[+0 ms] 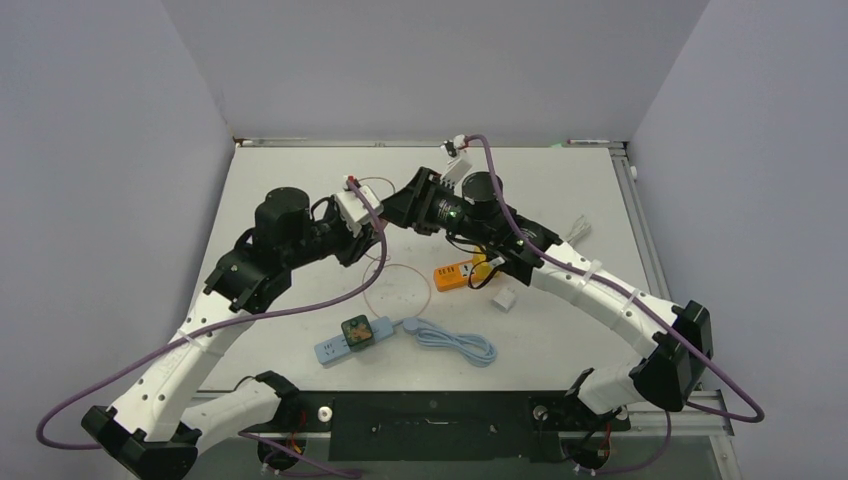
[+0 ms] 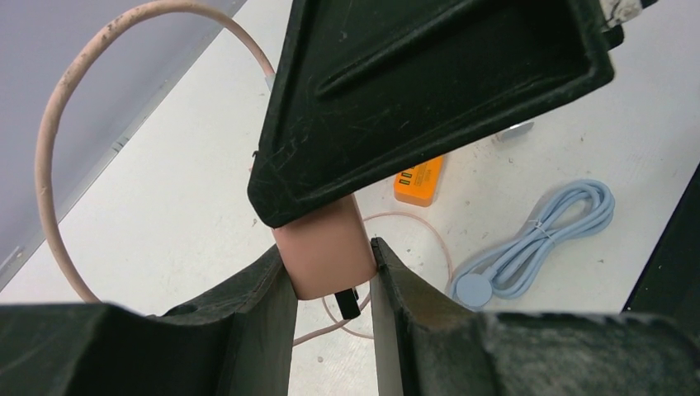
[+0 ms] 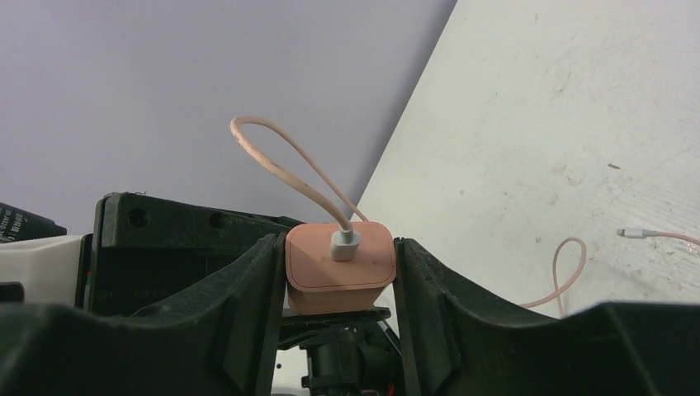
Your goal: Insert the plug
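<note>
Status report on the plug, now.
Left claw shut on pink charger, midair. Right claw gripping same charger. Power strip on table, green adapter sitting on it.

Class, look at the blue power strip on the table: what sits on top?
A dark, green-topped cube plug sits on the power strip, about midway along. The strip's face beneath it is covered.

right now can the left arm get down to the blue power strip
Probably, but not freely: the left gripper is shut on the pink charger, and the right gripper clamps that same charger. The power strip lies uncovered on the table, with a green adapter plugged into it.
</note>
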Controlling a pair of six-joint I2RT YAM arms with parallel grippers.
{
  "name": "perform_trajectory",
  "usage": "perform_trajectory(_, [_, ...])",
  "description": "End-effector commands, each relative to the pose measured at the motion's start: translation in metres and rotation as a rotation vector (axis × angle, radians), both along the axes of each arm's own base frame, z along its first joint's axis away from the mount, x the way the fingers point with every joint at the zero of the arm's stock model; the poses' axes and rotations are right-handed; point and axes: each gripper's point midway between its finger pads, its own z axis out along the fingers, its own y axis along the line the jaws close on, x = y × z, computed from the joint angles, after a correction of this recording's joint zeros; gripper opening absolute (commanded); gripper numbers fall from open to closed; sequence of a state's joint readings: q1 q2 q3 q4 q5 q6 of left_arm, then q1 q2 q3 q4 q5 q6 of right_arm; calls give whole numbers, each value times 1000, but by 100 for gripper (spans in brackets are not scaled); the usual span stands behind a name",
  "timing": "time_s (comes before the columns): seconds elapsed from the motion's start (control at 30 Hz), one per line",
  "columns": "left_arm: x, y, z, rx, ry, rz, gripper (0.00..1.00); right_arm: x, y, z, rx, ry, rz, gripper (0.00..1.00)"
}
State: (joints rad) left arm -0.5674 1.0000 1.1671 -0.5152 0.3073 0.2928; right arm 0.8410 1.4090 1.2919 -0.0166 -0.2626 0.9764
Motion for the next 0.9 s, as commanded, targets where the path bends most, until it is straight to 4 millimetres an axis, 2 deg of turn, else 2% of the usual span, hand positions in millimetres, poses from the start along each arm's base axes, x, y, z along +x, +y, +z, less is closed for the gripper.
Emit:
perform_trajectory(0.0, [-1, -5, 17, -28, -46, -21, 14, -1, 0, 18, 5, -38, 33, 21])
perform_trajectory(0.03, [-1, -5, 14, -20, -31, -21, 34, 5, -8, 18, -21, -51, 11, 17])
perform_trajectory(0.07, [-1, -5, 13, -19, -11, -11, 66, 16, -21, 14, -70, -57, -30, 14])
perform_trajectory(0.1, [-1, -4, 9, -18, 17, -2, 81, 26, -35, 16, -117, -81, -73, 10])
perform_trajectory(0.2, [-5, -4, -4, 12, 92, -6, 97, 56, -83, -2, -306, -124, -215, 6])
perform_trajectory(0.27, [-10, -6, -12, 31, 150, -23, 97, 78, -118, -20, -428, -128, -302, 5])
perform_trajectory(0.37, [-13, -7, -18, 58, 209, -31, 96, 114, -173, -34, -557, -113, -430, 5])
perform_trajectory(0.47, [-9, -6, -16, 62, 217, -21, 96, 148, -218, -17, -566, -135, -550, 5])
perform_trajectory(0.53, [-8, -6, -12, 63, 219, -17, 96, 160, -238, -2, -605, -178, -636, 5])
perform_trajectory(0.6, [-6, -3, -12, 72, 233, -5, 96, 162, -247, -3, -643, -186, -668, 5])
perform_trajectory(0.63, [-6, -2, -13, 77, 243, 0, 96, 160, -250, -11, -662, -171, -668, 5])
perform_trajectory(0.7, [-7, 2, -20, 86, 265, 9, 96, 153, -251, -40, -706, -121, -644, 5])
perform_trajectory(0.73, [-8, 4, -25, 89, 275, 12, 96, 145, -251, -63, -734, -89, -624, 5])
perform_trajectory(0.77, [-8, 6, -29, 90, 283, 16, 96, 141, -249, -70, -736, -83, -617, 5])
perform_trajectory(0.8, [-9, 6, -32, 88, 289, 16, 96, 133, -247, -92, -756, -56, -596, 5])
perform_trajectory(0.87, [-10, 7, -36, 86, 301, 14, 96, 122, -243, -109, -768, -47, -579, 5])
